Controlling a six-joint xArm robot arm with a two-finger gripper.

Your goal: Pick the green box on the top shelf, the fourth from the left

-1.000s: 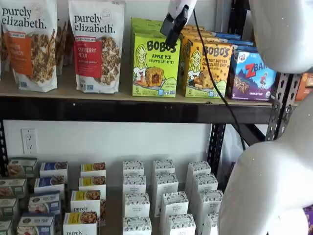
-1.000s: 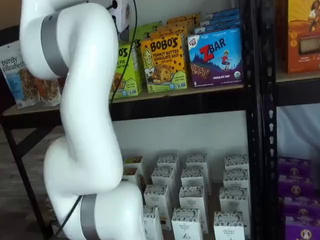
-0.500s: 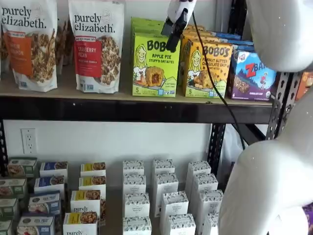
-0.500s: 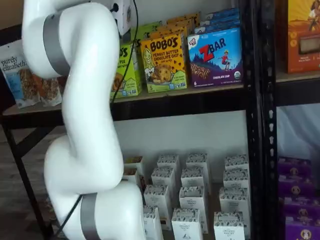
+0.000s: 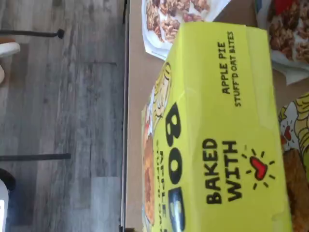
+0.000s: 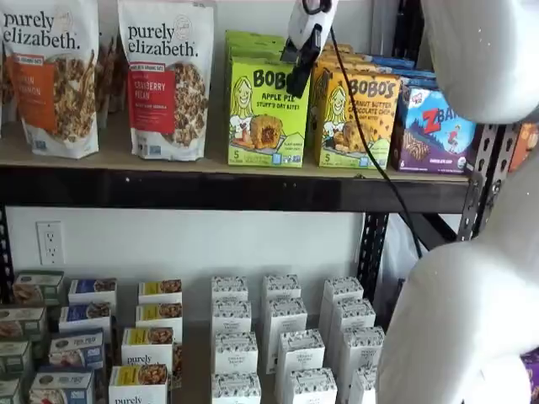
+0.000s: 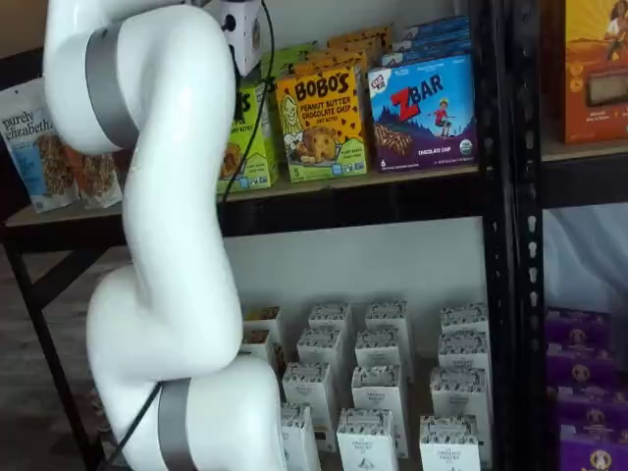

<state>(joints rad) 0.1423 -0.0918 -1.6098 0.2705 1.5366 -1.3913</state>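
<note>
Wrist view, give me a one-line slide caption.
Wrist camera close above the green box, its top panel reading "Baked With" and "Apple Pie Stuff'd Oat Bites", at the top shelf edge.

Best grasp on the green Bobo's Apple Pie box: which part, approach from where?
Likely the upper part of the green box, coming from above and the front, where the end effector hangs. The box stands upright at the front edge of the top shelf, with its top face clear in the wrist view. The peanut butter box crowds one side, so squeezing front-to-back looks safer.

The white arm point(image 7: 167, 235) is reaching up, its tool point(image 6: 300, 71) hanging downward; only dark fingers side-on, no gap discernible.
</note>
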